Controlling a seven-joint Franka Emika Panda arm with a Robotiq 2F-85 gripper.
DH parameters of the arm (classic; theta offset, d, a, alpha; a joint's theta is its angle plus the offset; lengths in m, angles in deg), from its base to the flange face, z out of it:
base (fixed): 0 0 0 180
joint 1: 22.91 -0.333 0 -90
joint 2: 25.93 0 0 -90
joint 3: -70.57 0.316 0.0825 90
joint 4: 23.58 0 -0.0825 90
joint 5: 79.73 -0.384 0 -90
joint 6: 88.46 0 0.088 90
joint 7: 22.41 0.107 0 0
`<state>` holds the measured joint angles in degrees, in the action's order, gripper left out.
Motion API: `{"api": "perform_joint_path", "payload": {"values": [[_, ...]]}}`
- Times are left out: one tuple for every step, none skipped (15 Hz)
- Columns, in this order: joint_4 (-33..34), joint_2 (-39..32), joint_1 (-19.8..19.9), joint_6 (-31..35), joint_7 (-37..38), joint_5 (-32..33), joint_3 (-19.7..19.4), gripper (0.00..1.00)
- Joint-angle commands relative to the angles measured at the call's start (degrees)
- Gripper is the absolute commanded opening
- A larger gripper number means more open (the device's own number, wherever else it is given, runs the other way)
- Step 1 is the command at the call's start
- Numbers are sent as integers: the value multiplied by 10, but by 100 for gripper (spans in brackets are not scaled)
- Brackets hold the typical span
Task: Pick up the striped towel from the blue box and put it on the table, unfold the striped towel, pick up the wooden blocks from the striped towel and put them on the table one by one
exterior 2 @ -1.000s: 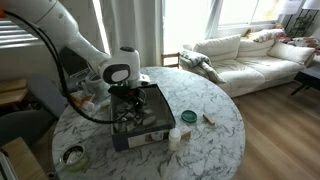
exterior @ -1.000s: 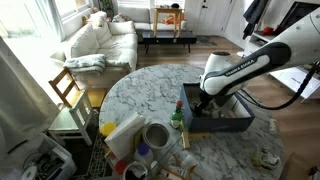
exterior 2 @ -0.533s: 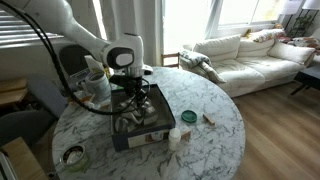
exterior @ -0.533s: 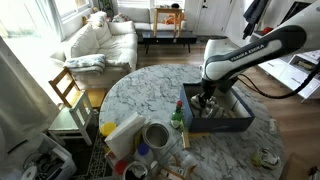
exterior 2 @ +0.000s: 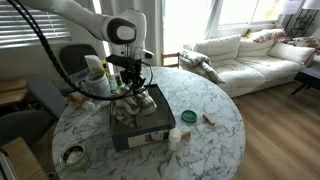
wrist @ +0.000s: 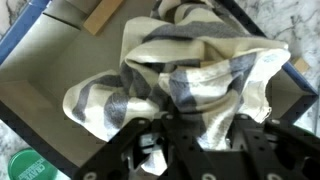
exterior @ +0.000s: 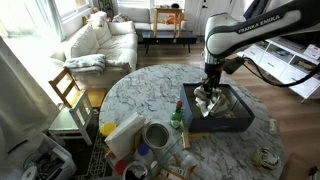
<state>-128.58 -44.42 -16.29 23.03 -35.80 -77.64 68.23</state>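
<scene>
My gripper (wrist: 195, 118) is shut on the striped towel (wrist: 190, 70), a cream cloth with dark stripes that hangs bunched from the jaws. In both exterior views the towel (exterior: 207, 101) (exterior 2: 130, 100) dangles just above the blue box (exterior: 240, 122) (exterior 2: 152, 132), its lower end still at the box's level. The box stands on the marble table (exterior: 140, 90) (exterior 2: 205, 105). A wooden block (wrist: 103, 14) lies on the box's grey floor in the wrist view. Another block lies on the table beside the box.
Cups and clutter (exterior: 150, 135) crowd the table edge near the box. A green lid (exterior 2: 188, 117) and small bottles (exterior 2: 176, 136) lie beside the box. A wooden chair (exterior: 68, 90) and a sofa (exterior: 100, 40) stand beyond the table.
The arm has risen, lifting the towel up out of the box. The jaws have stayed closed on the cloth.
</scene>
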Motion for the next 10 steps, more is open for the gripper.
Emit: {"api": "perform_joint_path", "payload": {"values": [[23, 30, -6, -74, 5, 10, -2, 16], [25, 42, -8, -95, 11, 7, -2, 16], [23, 58, -9, -112, 15, 3, -1, 16], [22, 72, -10, -124, 14, 1, 0, 16], [12, 92, -12, -127, 15, 4, -1, 16], [4, 112, -13, -130, 17, 1, -1, 16], [-1, 130, -14, -137, 13, -6, 1, 16], [-8, 146, -15, -157, 9, -22, 2, 16], [-10, 156, -18, -188, 11, -33, 4, 16], [-15, 166, -19, -214, 7, -54, 5, 16]]}}
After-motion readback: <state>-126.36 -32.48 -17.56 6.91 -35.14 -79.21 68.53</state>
